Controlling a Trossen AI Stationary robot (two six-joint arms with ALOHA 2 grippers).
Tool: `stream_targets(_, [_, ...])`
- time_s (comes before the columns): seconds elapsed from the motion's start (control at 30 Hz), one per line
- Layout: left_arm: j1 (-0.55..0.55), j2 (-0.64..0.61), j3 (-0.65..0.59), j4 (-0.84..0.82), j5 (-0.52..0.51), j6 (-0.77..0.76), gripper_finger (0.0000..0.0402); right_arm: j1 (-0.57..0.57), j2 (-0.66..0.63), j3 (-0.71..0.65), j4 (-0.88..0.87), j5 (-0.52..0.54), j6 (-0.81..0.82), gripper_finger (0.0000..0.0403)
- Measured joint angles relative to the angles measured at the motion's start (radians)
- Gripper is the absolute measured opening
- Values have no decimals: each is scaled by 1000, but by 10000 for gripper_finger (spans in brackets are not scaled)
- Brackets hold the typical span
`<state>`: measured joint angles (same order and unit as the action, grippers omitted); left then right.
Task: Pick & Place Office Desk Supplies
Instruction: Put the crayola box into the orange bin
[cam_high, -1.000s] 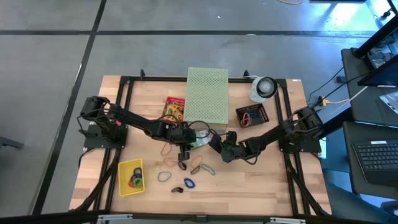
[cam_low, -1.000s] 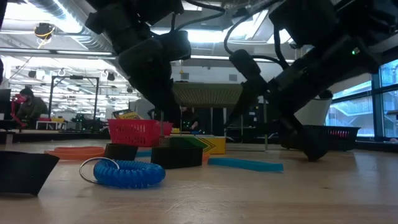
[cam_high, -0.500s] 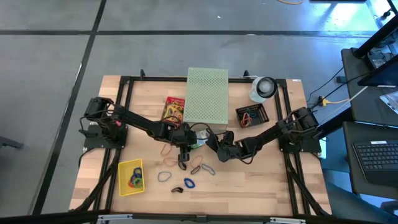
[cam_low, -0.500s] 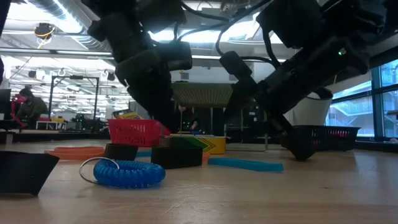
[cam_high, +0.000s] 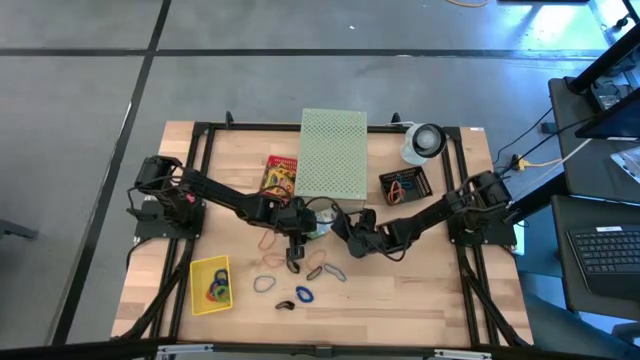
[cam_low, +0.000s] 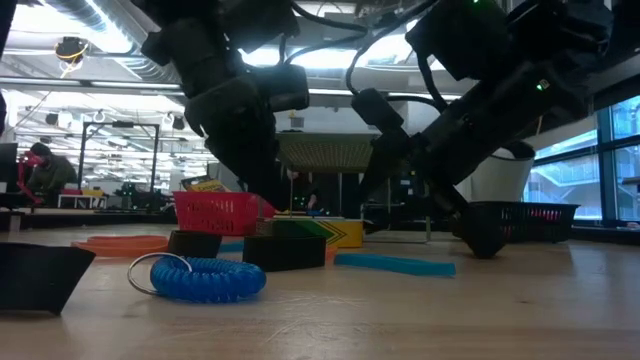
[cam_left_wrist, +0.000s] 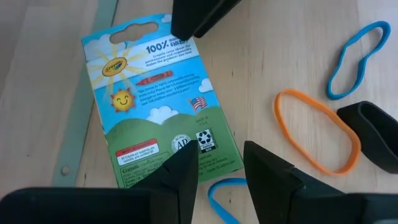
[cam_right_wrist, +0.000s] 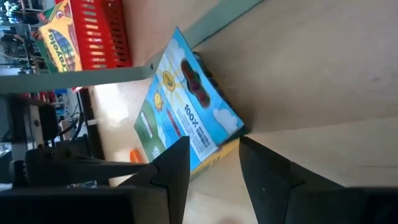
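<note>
Both arms reach to the middle of the wooden counter (cam_high: 420, 290), where a small card box (cam_left_wrist: 158, 109) lies flat, its printed back (blue sky, a sun, green hill) turned up. The left claw (cam_left_wrist: 221, 171) hovers just over the near edge of this box; its two fingers (cam_left_wrist: 264, 171) are spread with a gap and pinch nothing. The right claw (cam_right_wrist: 211, 158) is at the other side of the same box, also spread and empty, with one box corner just before its fingers. From above, the two claws nearly meet beside the large pale green perforated box (cam_high: 333, 153).

An orange rubber band (cam_left_wrist: 317, 130) lies on the wood near the card box, and a blue band (cam_left_wrist: 354, 59) lies a little farther. A second crayon box (cam_high: 281, 176) stands in a red basket (cam_right_wrist: 102, 34) next to the perforated box. More loops are scattered toward the front of the counter, among them a blue coiled one (cam_low: 205, 278). A yellow tray (cam_high: 210, 285) at the front left holds some coloured loops. A black basket (cam_high: 404, 186) is at the right.
</note>
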<state>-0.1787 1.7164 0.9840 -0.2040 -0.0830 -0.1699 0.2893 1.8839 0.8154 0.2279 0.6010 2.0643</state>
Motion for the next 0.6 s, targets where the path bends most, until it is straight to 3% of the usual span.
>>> stream_targets(0.3, [-3,0,0,6,15,2,123,-37,0,-1,-3,-23,-33,139])
stream_targets(0.6, [-3,0,0,14,27,2,123,-45,1,-2,-6,-18,-41,105])
